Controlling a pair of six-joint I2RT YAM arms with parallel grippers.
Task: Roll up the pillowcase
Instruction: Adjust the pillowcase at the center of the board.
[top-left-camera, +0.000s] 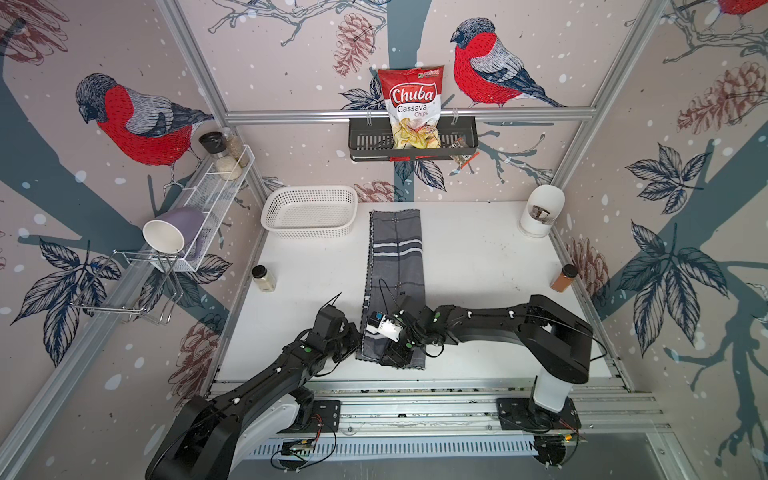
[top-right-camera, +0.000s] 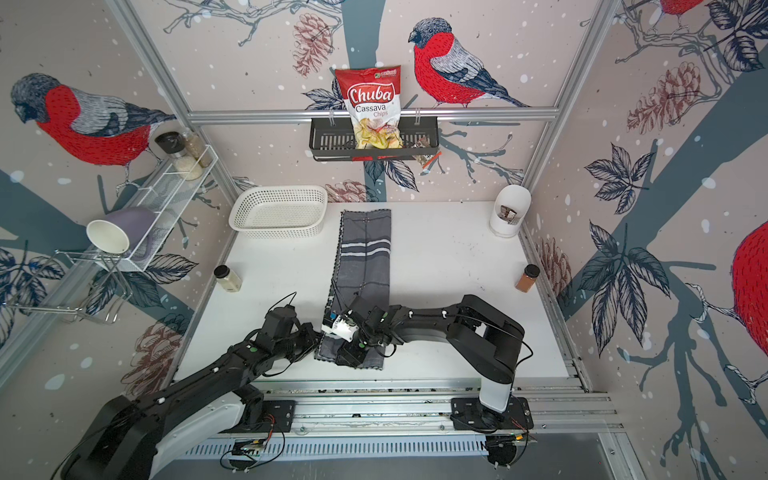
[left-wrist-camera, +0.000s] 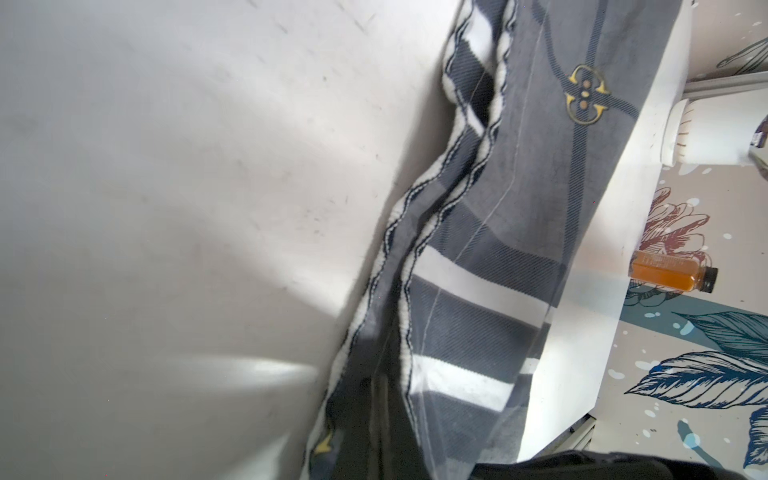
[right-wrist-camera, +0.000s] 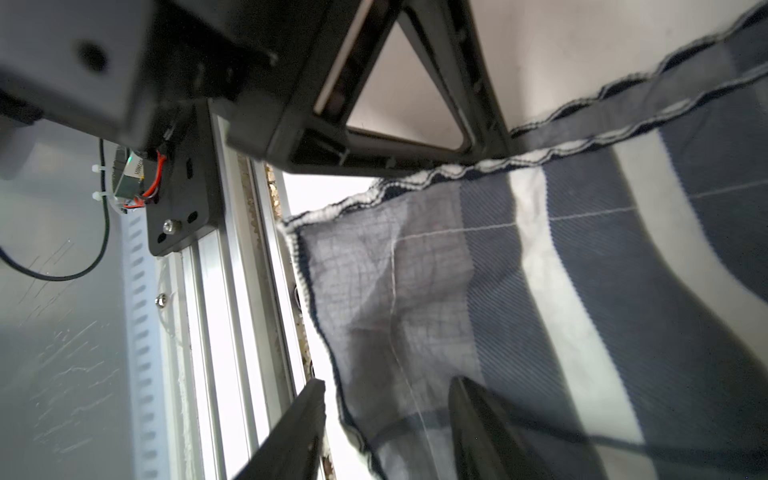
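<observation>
White table (top-left-camera: 478, 270), pillowcase (top-left-camera: 397, 249) edge in left gripper (top-left-camera: 358, 337) (right gripper (right-wrist-camera: 386, 384) agape)

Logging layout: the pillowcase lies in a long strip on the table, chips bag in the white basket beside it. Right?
No: the chips bag stands in the black wall rack, as both top views show. The pillowcase strip beside the white basket is right.

We found the pillowcase (top-left-camera: 397, 266) stretched front to back along the middle of the table (top-left-camera: 478, 270), the basket (top-left-camera: 309, 212) just left of its far end, the left jar (top-left-camera: 264, 278) and right jar (top-left-camera: 564, 277) near opposite table edges, the left gripper (top-left-camera: 356, 332) on its near left edge, the right gripper (right-wrist-camera: 388, 382) over its near corner
</observation>
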